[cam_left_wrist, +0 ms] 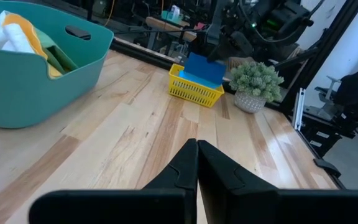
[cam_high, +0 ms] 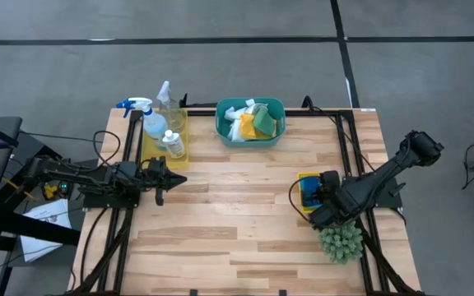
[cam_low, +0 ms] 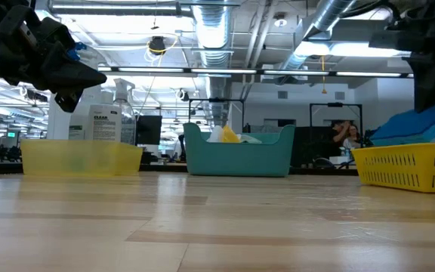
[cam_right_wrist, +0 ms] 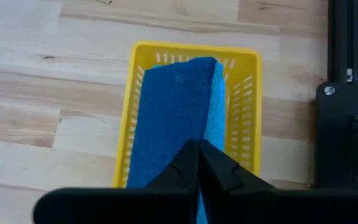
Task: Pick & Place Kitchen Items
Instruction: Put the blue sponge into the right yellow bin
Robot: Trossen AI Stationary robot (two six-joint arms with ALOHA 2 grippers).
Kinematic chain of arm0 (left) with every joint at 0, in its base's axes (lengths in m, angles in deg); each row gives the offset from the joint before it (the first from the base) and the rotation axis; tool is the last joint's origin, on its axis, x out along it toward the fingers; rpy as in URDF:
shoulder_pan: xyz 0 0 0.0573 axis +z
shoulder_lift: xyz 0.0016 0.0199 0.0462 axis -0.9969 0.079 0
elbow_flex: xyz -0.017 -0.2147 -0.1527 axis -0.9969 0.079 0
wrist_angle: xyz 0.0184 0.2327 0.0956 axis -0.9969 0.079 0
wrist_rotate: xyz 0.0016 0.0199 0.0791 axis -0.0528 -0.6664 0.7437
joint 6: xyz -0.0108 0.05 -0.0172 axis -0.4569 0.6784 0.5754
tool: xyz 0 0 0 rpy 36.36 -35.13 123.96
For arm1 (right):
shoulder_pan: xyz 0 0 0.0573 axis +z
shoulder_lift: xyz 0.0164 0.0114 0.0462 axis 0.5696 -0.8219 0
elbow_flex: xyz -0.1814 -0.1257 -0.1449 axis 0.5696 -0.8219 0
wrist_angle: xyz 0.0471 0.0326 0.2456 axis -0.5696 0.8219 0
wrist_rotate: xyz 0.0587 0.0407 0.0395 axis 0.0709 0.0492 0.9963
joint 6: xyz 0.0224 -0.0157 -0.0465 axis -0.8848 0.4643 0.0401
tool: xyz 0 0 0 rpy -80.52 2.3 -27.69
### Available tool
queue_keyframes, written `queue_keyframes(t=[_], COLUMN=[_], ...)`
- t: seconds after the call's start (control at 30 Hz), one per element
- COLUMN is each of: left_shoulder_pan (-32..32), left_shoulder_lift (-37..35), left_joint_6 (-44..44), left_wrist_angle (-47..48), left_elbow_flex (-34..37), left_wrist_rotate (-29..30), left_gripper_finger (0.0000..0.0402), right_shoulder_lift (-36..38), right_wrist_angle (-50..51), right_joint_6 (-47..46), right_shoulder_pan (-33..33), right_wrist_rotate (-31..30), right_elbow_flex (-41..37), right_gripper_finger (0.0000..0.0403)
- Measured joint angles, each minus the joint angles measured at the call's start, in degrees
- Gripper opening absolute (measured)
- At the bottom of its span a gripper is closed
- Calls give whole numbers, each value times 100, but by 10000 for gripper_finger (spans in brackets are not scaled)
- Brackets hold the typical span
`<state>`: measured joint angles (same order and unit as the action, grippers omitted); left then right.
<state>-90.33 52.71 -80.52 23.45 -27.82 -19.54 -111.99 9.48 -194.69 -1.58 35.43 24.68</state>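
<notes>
A dark-blue sponge lies tilted in a small yellow basket at the table's right, one end up on the basket's rim. A lighter blue edge shows along one of its sides. My right gripper is shut and slants down over the sponge. My left gripper is shut and waits level above the table's left side, with nothing in it. White, yellow and green cloths lie in the teal basin. A spray bottle, a clear bottle and a small white bottle stand in a yellow tray. My right gripper's shut fingertips stand over the sponge's upper face, coming from above and slanting down. I cannot tell whether they touch it.
A spiky green plant in a pot stands close to the basket, toward the near right corner. Black frame rails run along the table's right and left edges. Bare wood lies between the two arms.
</notes>
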Motion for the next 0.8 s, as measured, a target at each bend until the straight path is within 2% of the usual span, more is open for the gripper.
queue_keyframes(t=[0.8], left_shoulder_pan=[0], left_shoulder_lift=[0], left_joint_6=[0], left_wrist_angle=[-139], left_elbow_flex=[0], left_wrist_rotate=[-2], left_gripper_finger=[3], right_shoulder_lift=[-15], right_wrist_angle=[-27], right_joint_6=[31], right_shoulder_pan=[2], right_wrist_rotate=[-141], right_elbow_flex=[-42], right_gripper_finger=[0])
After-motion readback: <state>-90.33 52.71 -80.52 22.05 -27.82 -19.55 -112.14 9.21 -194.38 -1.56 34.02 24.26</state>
